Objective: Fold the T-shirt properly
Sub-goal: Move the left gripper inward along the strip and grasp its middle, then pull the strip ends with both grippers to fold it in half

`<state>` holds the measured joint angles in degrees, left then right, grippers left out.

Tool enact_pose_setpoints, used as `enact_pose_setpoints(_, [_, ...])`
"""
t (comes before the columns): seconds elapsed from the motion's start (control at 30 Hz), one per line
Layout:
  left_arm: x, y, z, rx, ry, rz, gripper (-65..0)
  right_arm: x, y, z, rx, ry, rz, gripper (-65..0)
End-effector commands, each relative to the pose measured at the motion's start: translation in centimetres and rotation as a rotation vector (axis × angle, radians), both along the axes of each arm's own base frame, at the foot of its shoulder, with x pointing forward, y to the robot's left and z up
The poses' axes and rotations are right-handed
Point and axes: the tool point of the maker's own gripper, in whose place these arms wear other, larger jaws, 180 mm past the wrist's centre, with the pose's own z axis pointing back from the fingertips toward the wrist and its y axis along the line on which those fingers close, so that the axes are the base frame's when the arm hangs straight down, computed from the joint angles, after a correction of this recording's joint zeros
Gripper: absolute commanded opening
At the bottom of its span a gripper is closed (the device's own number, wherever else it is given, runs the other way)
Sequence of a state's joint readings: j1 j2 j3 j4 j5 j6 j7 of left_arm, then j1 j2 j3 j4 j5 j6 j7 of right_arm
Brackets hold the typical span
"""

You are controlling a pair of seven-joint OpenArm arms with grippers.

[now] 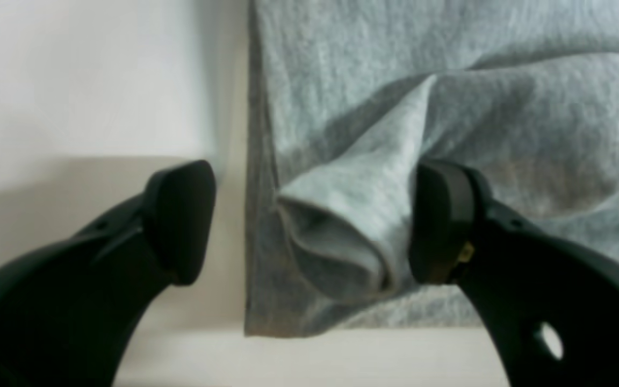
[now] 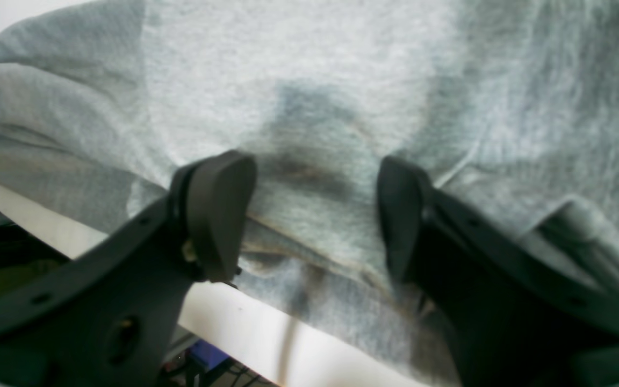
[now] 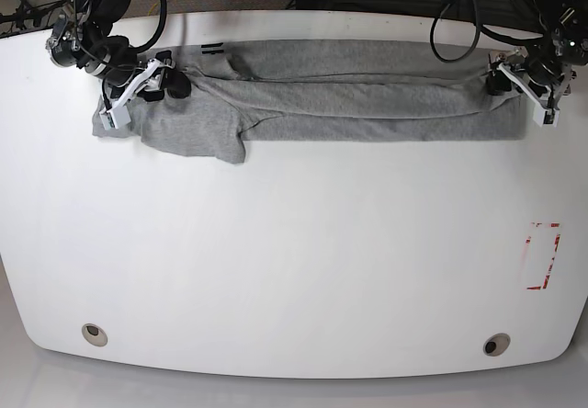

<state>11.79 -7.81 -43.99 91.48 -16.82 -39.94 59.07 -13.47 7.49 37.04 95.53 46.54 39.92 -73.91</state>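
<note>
The heather-grey T-shirt lies as a long folded strip along the far edge of the white table, with a sleeve part sticking out toward the front at its left end. My left gripper is at the strip's right end. In the left wrist view it is open, with a raised fold of cloth between the jaws, against the right finger. My right gripper is at the strip's left end. In the right wrist view it is open, straddling grey cloth at the table edge.
A red marked rectangle is on the table at the right. Two round holes sit near the front edge. Cables and dark gear lie beyond the far edge. A small black mark shows at the shirt's far left.
</note>
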Motion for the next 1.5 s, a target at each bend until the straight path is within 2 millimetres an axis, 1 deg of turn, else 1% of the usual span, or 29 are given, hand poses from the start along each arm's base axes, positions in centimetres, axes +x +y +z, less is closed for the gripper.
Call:
enact_pose_setpoints(0.0, [-0.6, 0.0, -1.0, -0.022, 0.035, 0.009, -20.3, 0.0, -0.6, 0.2, -0.022, -0.002, 0.004, -27.3])
enact_pose_setpoints(0.07, [-0.9, -0.1, -1.5, -0.041, 0.047, 0.014, -30.8, 0.0, -0.6, 0.3, -0.023, -0.002, 0.004, -28.2])
enact_pose_setpoints(0.1, [-0.9, -0.2, -1.6, -0.044, 0.049, 0.015, -37.4, 0.0, -0.6, 0.3, -0.023, -0.002, 0.004, -30.1])
enact_pose_setpoints(0.17, [-0.6, -0.3, -1.6, -0.047, 0.042, 0.015, -51.9, 0.0, -0.7, 0.2, -0.025, -0.002, 0.003, -36.5])
enact_pose_setpoints(0.23, [-0.3, -0.2, -1.1, -0.037, 0.029, 0.012, -63.6, -0.2, -0.9, 0.0, -0.039, 0.01, 0.003, -45.0])
enact_pose_setpoints(0.27, [-0.1, -0.1, -0.6, -0.022, 0.017, 0.007, -65.0, -0.3, -1.1, -0.3, -0.059, 0.023, 0.004, -49.1])
enact_pose_setpoints(0.33, [0.6, 0.0, 0.8, 0.012, -0.02, -0.005, -65.0, -0.3, -1.4, -0.6, -0.088, 0.038, 0.008, -54.1])
enact_pose_setpoints(0.37, [0.9, -0.1, 1.9, 0.038, -0.047, -0.016, -65.0, -0.5, -1.6, -0.9, -0.112, 0.055, 0.009, -55.8])
enact_pose_setpoints(0.43, [0.8, -0.5, 3.3, 0.076, -0.075, -0.034, -65.0, -0.8, -2.0, -1.3, -0.137, 0.073, 0.009, -56.1])
enact_pose_setpoints(0.47, [1.0, -0.7, 4.7, 0.112, -0.107, -0.049, -65.0, -0.9, -2.2, -1.5, -0.156, 0.083, 0.007, -56.3])
enact_pose_setpoints(0.5, [1.1, -1.0, 5.7, 0.136, -0.126, -0.06, -65.0, -0.9, -2.4, -1.6, -0.169, 0.084, 0.004, -56.3])
enact_pose_setpoints(0.57, [1.3, -2.0, 7.4, 0.172, -0.17, -0.08, -65.0, -0.7, -2.7, -1.6, -0.187, 0.074, -0.004, -56.3])
enact_pose_setpoints(0.6, [1.7, -2.8, 8.0, 0.176, -0.189, -0.098, -65.0, -0.6, -2.8, -1.6, -0.193, 0.07, -0.006, -56.3])
enact_pose_setpoints(0.67, [2.1, -4.4, 8.1, 0.167, -0.198, -0.148, -65.0, -0.6, -3.0, -1.7, -0.202, 0.069, -0.008, -56.3])
enact_pose_setpoints(0.73, [2.0, -6.1, 7.5, 0.143, -0.184, -0.201, -65.0, -0.6, -3.0, -1.7, -0.202, 0.067, -0.009, -56.3])
enact_pose_setpoints(0.87, [2.6, -9.4, 6.8, 0.097, -0.182, -0.291, -65.0, -0.5, -3.2, -1.6, -0.208, 0.066, -0.009, -56.3])
enact_pose_setpoints(0.9, [2.9, -11.1, 6.6, 0.076, -0.182, -0.339, -65.0, -0.5, -3.3, -1.6, -0.21, 0.065, -0.009, -56.3])
enact_pose_setpoints(0.93, [3.1, -12.2, 6.4, 0.062, -0.181, -0.371, -65.0, -0.5, -3.3, -1.6, -0.21, 0.065, -0.009, -56.3])
enact_pose_setpoints(1.0, [3.4, -15.1, 6.1, 0.025, -0.186, -0.451, -65.0, -0.5, -3.3, -1.6, -0.21, 0.065, -0.009, -56.3])
enact_pose_setpoints(1.1, [4.4, -19.4, 6.5, -0.052, -0.227, -0.512, -65.0, -0.5, -3.3, -1.6, -0.21, 0.065, -0.009, -56.3])
enact_pose_setpoints(1.2, [5.4, -22.0, 7.2, -0.094, -0.267, -0.544, -65.0, -0.5, -3.2, -1.6, -0.209, 0.064, -0.008, -56.3])
enact_pose_setpoints(1.23, [5.7, -23.5, 7.6, -0.115, -0.283, -0.571, -65.0, -0.4, -3.2, -1.5, -0.209, 0.063, -0.008, -56.3])
enact_pose_setpoints(1.37, [6.0, -27.4, 8.5, -0.16, -0.314, -0.664, -65.0, -0.4, -3.2, -1.5, -0.208, 0.063, -0.008, -56.3])
enact_pose_setpoints(1.47, [5.3, -30.3, 8.4, -0.197, -0.307, -0.751, -65.0, -0.4, -3.2, -1.5, -0.207, 0.061, -0.009, -56.3])
